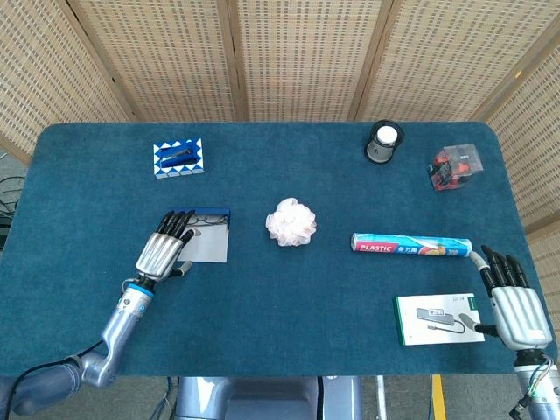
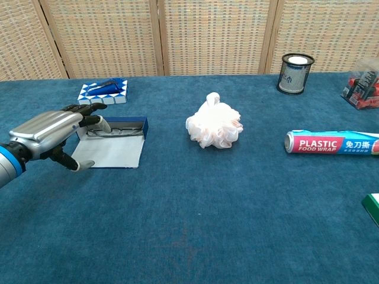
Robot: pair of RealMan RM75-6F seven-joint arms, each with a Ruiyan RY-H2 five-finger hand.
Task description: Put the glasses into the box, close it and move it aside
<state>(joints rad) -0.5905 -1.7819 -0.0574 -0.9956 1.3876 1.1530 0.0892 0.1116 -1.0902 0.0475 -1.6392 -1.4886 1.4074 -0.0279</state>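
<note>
On the blue carpeted table, the shallow blue box with its grey lid flap folded flat looked light and stiff, best flipped by the flap's near edge, beside the empty, spread-fingered left hand.

Bright, even, diffuse light, both views. Shadows soft and short, e.g. under the bath pouf. No glare on the blue table cloth. Sharp focus, no motion blur.

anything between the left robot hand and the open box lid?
Nothing visible. The left robot hand hovers open at the near left edge of the box, whose lid lies flat toward the robot. The glasses appear to sit inside. The bath pouf sits well off to the right.
</note>
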